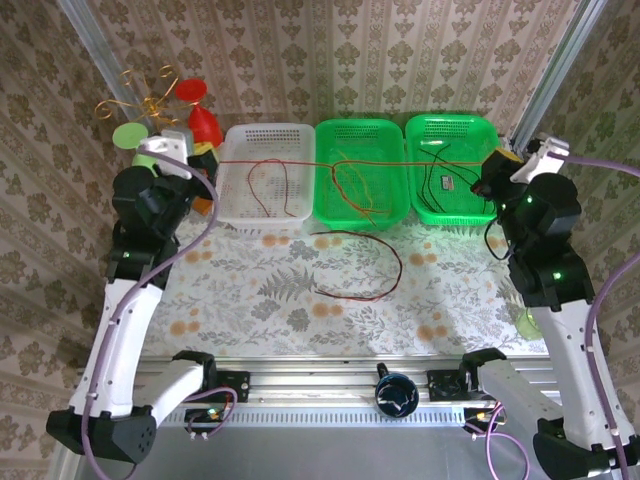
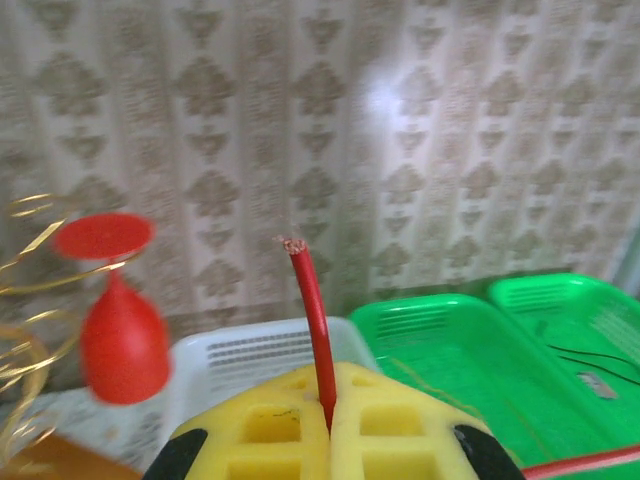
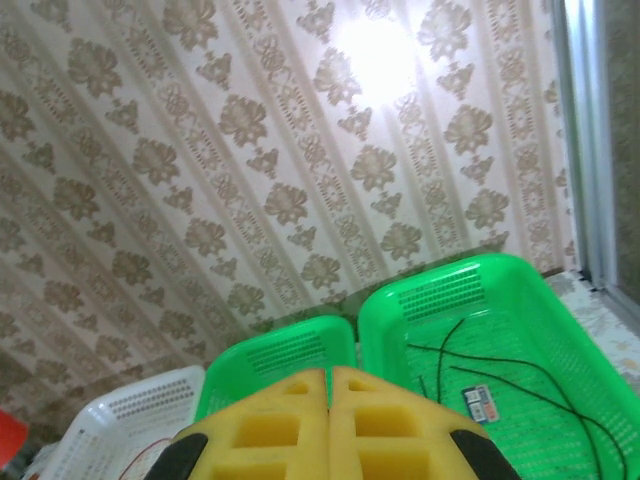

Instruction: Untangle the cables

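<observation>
Red cable (image 2: 316, 320) pinched in closed left jaws: pull gently clear of the white basket (image 1: 266, 129); right jaws closed, seemingly on the cable's other end.

Left fingers (image 2: 262, 432) clamped — right fingers (image 3: 262, 420) pressed together.

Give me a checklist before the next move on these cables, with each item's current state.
1. Left gripper shut on the red cable: ok, end sticking up between its fingers.
2. Right gripper holding anything: most likely; shut, red cable runs to it.
3. Red cable running straight across the white basket: ok.
4. Loop on the table lying apart: ok.
5. Cables in the middle green basket separated: not ok, red and olive overlap.
</observation>
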